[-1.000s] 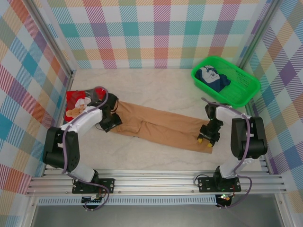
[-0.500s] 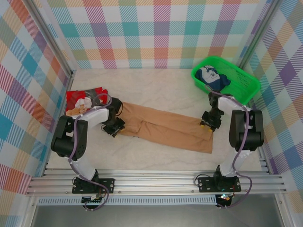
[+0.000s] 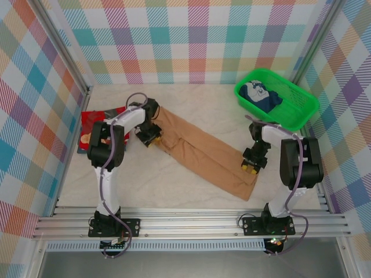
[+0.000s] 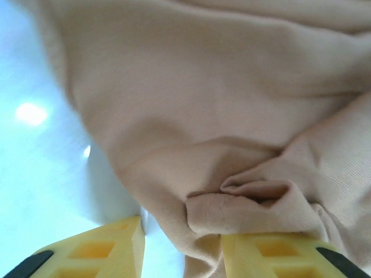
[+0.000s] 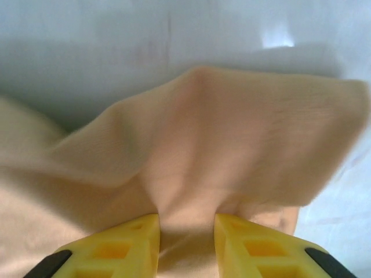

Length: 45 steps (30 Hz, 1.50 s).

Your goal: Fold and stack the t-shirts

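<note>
**Tan t-shirt and its surroundings.** The tan t-shirt [image 3: 203, 152] is lying on the table [image 3: 191, 101] as a long, narrow folded strip. It is running slantwise from a 10 o'clock end near mid-table to a 4 o'clock end nearer the arm bases.

The top view is giving the full length and slant of the strip. The wrist views are giving the fingers at the cloth.

- **Left wrist view:** the left gripper [image 4: 182, 255] is part open at the edge of a bunched fold of the tan cloth [image 4: 220, 104]. Creases are running out from beside the yellow fingers [image 4: 272, 255]. A sliver of pale table [image 4: 35, 174] is showing at 9 o'clock.
- **Right wrist view:** the right gripper [image 5: 186, 243] is part open over the cloth [image 5: 220, 133]. The fabric is rising in a tent-like ridge toward 12 o'clock, with bare table [image 5: 116, 35] beyond it.
- **Top view:** the left gripper [image 3: 149, 135] is sitting at the strip's 10 o'clock end. The right gripper [image 3: 250, 164] is sitting near its 4 o'clock end.

The red t-shirt [image 3: 90, 121] is lying at 9 o'clock of the left gripper, partly under that arm. The green basket [image 3: 304, 104] is standing at 1 o'clock of the right gripper, well apart from the strip, with a blue-and-white garment [image 3: 259, 95] inside it.
</note>
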Each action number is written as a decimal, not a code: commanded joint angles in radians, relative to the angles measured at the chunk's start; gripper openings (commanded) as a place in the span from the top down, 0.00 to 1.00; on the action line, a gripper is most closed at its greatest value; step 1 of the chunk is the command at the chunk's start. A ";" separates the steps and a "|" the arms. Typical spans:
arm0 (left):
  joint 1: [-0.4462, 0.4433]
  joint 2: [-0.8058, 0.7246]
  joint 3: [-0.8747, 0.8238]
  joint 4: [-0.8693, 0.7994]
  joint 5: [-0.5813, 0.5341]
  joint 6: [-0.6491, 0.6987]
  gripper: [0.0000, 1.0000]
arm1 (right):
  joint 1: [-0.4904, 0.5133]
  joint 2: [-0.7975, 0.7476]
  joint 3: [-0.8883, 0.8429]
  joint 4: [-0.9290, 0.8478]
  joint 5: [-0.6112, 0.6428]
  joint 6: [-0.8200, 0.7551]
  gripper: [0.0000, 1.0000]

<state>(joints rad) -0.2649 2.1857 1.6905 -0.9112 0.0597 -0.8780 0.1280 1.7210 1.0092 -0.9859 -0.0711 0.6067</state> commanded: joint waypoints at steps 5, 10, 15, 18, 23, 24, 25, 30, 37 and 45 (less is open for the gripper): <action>0.021 0.351 0.505 0.207 0.094 0.030 0.58 | 0.223 -0.004 -0.047 0.043 -0.214 0.186 0.68; 0.029 0.581 0.913 0.212 0.238 0.005 0.57 | 0.418 0.072 0.047 0.135 -0.316 0.284 0.66; 0.037 0.579 1.041 0.104 0.201 0.067 0.56 | 0.427 0.096 0.174 0.083 -0.287 0.244 0.64; 0.032 0.432 0.908 0.011 0.113 0.111 0.55 | 0.394 0.043 0.236 -0.001 -0.207 0.174 0.62; -0.029 0.023 0.275 0.244 0.134 0.012 0.59 | 0.252 -0.100 0.167 -0.030 -0.154 0.081 0.59; -0.059 -0.044 0.176 0.273 0.161 -0.017 0.60 | 0.211 -0.125 0.129 -0.020 -0.144 0.056 0.58; -0.088 -0.089 0.100 0.290 0.172 -0.049 0.60 | 0.178 -0.140 0.097 -0.011 -0.147 0.031 0.58; -0.237 -0.246 -0.263 0.452 0.173 -0.216 0.60 | 0.116 -0.130 0.000 0.071 -0.209 -0.119 0.62; -0.266 -0.169 -0.300 0.456 0.163 -0.218 0.62 | 0.174 -0.040 -0.036 0.129 -0.190 -0.137 0.64; -0.211 -0.081 -0.255 0.396 0.055 -0.142 0.64 | 0.299 0.072 -0.055 0.163 -0.210 -0.048 0.68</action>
<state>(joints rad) -0.5201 2.0579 1.4265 -0.4686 0.2085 -1.0580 0.3820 1.7500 0.9771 -0.8574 -0.2684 0.5236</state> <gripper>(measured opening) 0.364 0.327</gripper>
